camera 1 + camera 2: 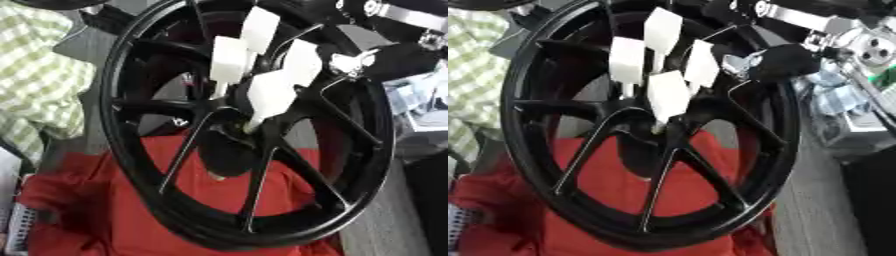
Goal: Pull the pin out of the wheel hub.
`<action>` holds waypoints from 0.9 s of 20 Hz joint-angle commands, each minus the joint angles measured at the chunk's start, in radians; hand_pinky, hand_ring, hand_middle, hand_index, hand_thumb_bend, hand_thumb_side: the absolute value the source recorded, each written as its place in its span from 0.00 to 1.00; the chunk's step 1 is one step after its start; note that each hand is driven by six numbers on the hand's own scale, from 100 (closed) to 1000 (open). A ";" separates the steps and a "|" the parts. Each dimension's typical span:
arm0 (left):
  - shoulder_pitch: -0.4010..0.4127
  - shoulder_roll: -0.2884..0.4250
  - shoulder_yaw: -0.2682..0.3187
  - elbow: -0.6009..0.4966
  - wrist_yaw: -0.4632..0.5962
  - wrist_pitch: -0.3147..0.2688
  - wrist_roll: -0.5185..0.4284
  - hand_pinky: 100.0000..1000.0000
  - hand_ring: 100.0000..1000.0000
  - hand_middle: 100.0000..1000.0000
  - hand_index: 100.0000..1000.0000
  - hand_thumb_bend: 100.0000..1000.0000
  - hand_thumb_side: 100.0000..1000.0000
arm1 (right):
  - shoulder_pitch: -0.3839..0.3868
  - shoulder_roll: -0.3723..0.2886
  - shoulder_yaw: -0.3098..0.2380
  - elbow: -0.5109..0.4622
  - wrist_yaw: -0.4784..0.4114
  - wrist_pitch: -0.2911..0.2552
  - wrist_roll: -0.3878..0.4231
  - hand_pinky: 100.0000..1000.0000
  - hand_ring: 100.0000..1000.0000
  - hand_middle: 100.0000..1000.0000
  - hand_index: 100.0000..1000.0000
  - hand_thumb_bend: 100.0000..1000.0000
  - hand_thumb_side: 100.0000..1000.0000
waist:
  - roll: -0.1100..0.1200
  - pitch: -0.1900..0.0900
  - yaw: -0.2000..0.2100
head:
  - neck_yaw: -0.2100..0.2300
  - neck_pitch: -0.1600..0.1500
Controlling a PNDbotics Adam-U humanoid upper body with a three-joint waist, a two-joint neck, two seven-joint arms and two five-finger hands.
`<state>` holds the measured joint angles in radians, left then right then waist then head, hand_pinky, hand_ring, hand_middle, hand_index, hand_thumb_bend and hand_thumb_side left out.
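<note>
A black spoked wheel (131, 150) stands tilted on a red cloth and fills most of both views. At its hub (229, 131) a thin pale pin (252, 125) sticks up. My right hand (302, 62) comes in from the upper right over the wheel, its black wrist with a silver joint (350, 62) above the rim. Its black fingers (229, 57) are spread and straight, pointing towards the hub. The lowest of the white blocks at the hub sits right on top of the pin; nothing is curled round it. My left hand shows in part at the upper left, by the wheel's rim.
The red cloth (105, 220) lies under the wheel on a grey surface (385, 225). A green-and-white checked cloth (39, 75) is at the left. Boxes and pale clutter (842, 110) crowd the right edge, close to the rim.
</note>
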<state>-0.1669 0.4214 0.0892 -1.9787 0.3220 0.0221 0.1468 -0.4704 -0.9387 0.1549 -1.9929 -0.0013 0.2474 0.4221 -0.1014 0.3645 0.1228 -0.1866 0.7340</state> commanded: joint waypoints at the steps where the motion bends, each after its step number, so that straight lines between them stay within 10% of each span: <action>1: -0.007 0.023 0.000 -0.021 -0.001 -0.002 -0.003 0.57 0.64 0.54 0.71 0.00 0.74 | -0.010 -0.024 -0.008 -0.007 0.008 0.005 -0.002 1.00 1.00 0.99 0.96 0.00 0.39 | 0.003 -0.013 -0.002 | 0.000 -0.001; 18: -0.010 0.024 0.001 -0.021 0.003 -0.002 -0.006 0.58 0.65 0.55 0.71 0.00 0.74 | 0.006 -0.017 0.014 -0.007 0.069 0.005 0.034 1.00 1.00 0.98 0.95 0.00 0.46 | 0.002 -0.011 -0.006 | 0.014 0.011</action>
<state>-0.1674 0.4215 0.0891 -1.9787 0.3221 0.0220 0.1443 -0.4572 -0.9363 0.1773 -1.9929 0.0552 0.2543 0.4517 -0.1036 0.3685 0.1185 -0.1758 0.7386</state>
